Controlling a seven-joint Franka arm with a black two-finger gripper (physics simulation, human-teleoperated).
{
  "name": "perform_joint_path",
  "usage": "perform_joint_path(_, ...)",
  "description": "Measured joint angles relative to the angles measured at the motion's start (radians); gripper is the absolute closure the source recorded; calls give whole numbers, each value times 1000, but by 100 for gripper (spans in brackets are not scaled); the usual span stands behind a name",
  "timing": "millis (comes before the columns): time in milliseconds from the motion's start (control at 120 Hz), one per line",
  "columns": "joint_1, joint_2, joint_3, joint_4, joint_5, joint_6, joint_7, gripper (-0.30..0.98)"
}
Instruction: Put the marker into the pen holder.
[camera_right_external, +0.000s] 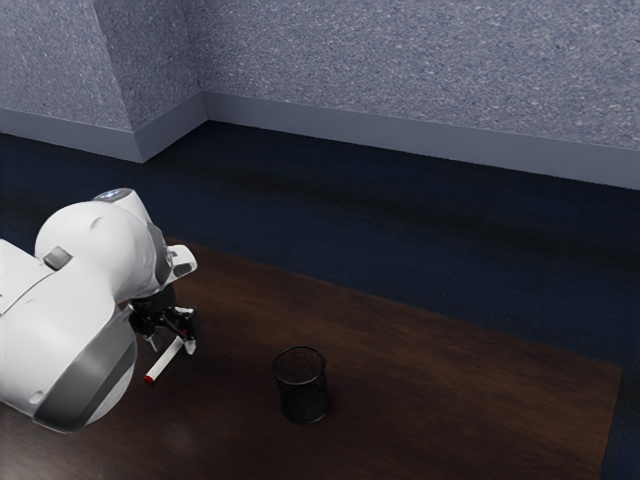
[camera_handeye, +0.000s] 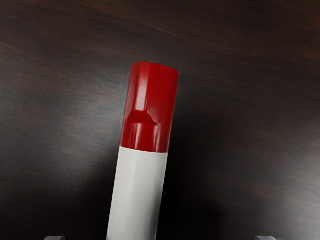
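Observation:
My gripper is low over the table at the exterior view's left, its two fingers standing apart. The marker, white with a red end, slants out from beneath it, that red end pointing away from the hand. In the wrist view the marker runs between the widely spaced tips of the gripper, touching neither where they show; its rear part is hidden. The pen holder, a black mesh cup, stands upright and separate from the marker, toward the exterior view's right.
The dark wooden table extends past the pen holder toward the exterior view's right, where its edge shows. Dark blue floor and a speckled wall lie beyond it.

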Motion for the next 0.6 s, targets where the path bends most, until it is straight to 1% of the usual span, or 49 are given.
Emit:
perform_joint_path(392,46,-22,-2,32,-3,54,103,26)
perform_joint_path(500,59,-42,-35,48,-37,66,124,28)
perform_joint_path(600,64,-48,-44,53,-59,72,140,30)
